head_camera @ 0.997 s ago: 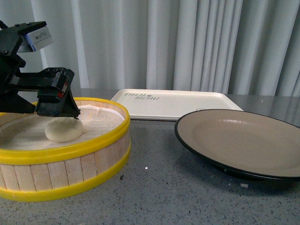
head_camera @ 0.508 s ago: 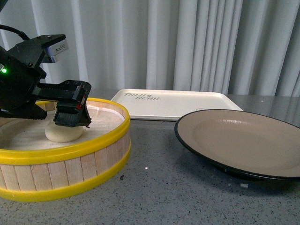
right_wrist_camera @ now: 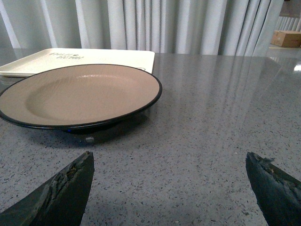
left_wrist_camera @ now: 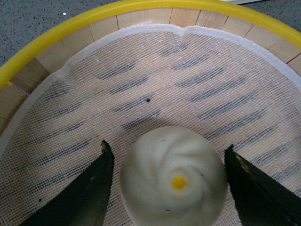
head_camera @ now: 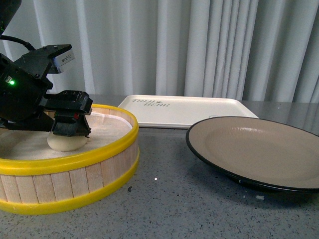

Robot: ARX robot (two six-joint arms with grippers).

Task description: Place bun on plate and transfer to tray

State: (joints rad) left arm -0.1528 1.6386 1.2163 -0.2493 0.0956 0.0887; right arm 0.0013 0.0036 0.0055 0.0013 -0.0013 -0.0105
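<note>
left gripper (left_wrist_camera: 168,147) | low in steamer (head_camera: 75,179), jaws apart astride bun (left_wrist_camera: 173,181) | right gripper (right_wrist_camera: 169,154) spread

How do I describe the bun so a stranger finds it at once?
Find the round wooden basket with yellow rims. Inside, on white mesh, the open left gripper straddles the bun. It is the only food there: white, swirled top, yellow dot.
</note>
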